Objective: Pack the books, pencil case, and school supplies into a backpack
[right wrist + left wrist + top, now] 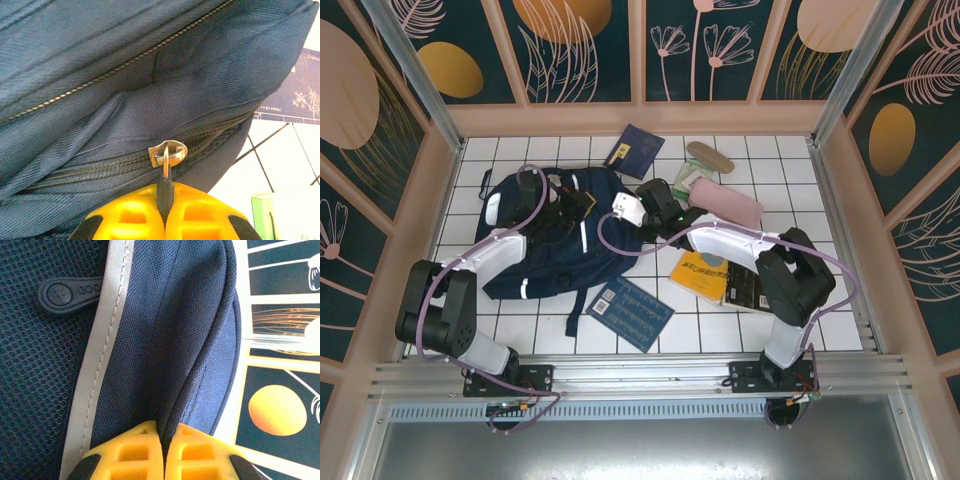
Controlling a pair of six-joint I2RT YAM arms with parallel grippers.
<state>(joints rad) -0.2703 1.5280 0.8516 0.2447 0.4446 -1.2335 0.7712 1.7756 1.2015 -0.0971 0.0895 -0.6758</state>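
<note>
The navy backpack (555,250) lies flat at centre left. My left gripper (580,204) (164,432) is shut on a fold of its fabric beside the pale reflective stripe (97,370). At the backpack's right edge, my right gripper (623,213) (165,189) is shut on the dark pull tab of the metal zipper slider (168,152). The zipper looks open on the left side of the slider. The books lie around the backpack: navy booklet (633,150) (295,95), yellow book (700,276), black book (746,287), blue book (631,312). The pink pencil case (729,203), tan oval piece (710,156) and green pack (688,181) (280,215) lie at the back right.
The white tiled table (820,300) is ringed by patterned walls and a pink frame (640,118). A rubber logo tab (65,292) sits on the backpack's mesh. The right forearm (720,240) runs over the yellow book's far edge.
</note>
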